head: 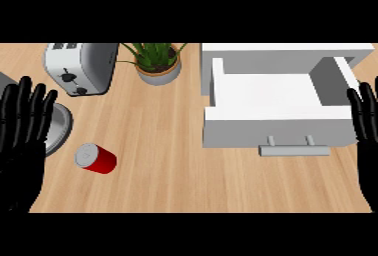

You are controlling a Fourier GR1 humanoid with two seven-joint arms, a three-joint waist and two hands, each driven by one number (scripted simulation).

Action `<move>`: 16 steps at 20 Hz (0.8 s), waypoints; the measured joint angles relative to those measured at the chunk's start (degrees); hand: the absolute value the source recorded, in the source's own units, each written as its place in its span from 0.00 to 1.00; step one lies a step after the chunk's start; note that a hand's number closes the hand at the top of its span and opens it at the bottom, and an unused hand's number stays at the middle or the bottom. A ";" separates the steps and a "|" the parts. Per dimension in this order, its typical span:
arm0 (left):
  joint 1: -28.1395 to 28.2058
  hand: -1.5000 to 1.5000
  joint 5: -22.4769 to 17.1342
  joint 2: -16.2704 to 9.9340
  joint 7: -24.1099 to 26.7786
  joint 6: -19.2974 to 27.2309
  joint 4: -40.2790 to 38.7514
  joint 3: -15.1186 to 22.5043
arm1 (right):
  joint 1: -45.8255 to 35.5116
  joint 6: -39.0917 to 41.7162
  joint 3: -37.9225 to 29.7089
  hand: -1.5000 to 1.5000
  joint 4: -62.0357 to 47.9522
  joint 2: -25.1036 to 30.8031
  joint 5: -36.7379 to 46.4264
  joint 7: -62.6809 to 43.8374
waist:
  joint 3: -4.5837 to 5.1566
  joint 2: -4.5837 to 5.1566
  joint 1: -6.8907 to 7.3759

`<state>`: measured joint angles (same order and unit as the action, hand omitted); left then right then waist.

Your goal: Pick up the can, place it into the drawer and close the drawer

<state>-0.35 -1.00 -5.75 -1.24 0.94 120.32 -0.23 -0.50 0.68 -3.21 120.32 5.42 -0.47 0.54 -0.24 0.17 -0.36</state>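
Red can (97,158) is left standing upright on the tabletop (170,150), well apart from the open drawer (277,107), since both hands are held open-fingered at the edges.

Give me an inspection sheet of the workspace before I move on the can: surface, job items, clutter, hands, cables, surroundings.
Surface: wooden counter, bare in the middle.
Job's things: red can stands upright at lower left, apart from both hands; white drawer is pulled open at right, nothing seen inside, handle facing the robot.
Clutter: toaster at upper left; potted plant beside it; a grey round rim shows behind the left hand.
Hands: left hand open at the left edge, resting; right hand open at the right edge, resting.
Cables: nothing seen.
Surroundings: nothing seen beyond the counter.
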 measured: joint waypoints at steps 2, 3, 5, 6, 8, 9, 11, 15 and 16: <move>0.68 0.00 -2.18 -0.84 0.76 -2.42 0.39 -0.33 | 0.09 -0.36 0.56 0.00 0.59 -0.33 0.98 0.13 | 0.09 -0.08 0.18; 0.86 0.00 -3.87 -1.54 0.90 -4.12 0.91 -0.45 | 0.45 -0.32 1.01 0.00 0.73 -0.46 1.49 0.51 | 0.14 -0.12 0.24; 1.58 0.00 -7.43 -2.70 1.96 -8.16 1.81 0.30 | 0.67 -0.38 1.38 0.00 0.93 -0.66 1.86 0.80 | 0.19 -0.18 0.37; 2.33 0.00 -9.40 -3.39 2.65 -10.52 2.43 0.77 | 0.40 -0.51 1.59 0.00 0.97 -0.71 2.14 0.50 | 0.23 -0.21 0.50; 4.33 0.00 -9.71 -5.36 -1.09 -11.91 0.75 1.14 | 1.84 -1.07 1.33 0.00 -0.65 -0.92 2.00 -3.46 | 0.25 -0.05 0.48; 5.47 0.00 -10.08 -6.18 -2.55 -12.59 0.26 1.15 | 2.10 -1.63 1.40 0.00 -1.25 -1.15 2.32 -5.42 | 0.25 -0.04 0.60; 6.68 0.00 -11.16 -7.72 -6.12 -13.39 0.72 0.82 | 3.95 -1.71 1.18 0.00 -1.35 -1.21 2.00 -7.86 | 0.24 -0.11 0.50; 10.35 0.00 -14.22 -9.92 -9.44 -16.33 2.99 -1.35 | 6.05 -1.24 0.31 0.00 -1.04 -0.91 1.21 -10.26 | 0.23 -0.20 0.53; 11.40 0.00 -13.67 -9.49 -9.23 -16.76 3.09 -1.04 | 6.37 -1.02 0.08 0.00 -0.05 -0.69 0.87 -11.32 | 0.22 -0.20 0.51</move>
<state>11.05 -14.67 -15.24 -10.47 -15.82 123.41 -1.26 5.87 -0.34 -3.14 120.27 4.73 0.40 -10.77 -0.01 -0.03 0.15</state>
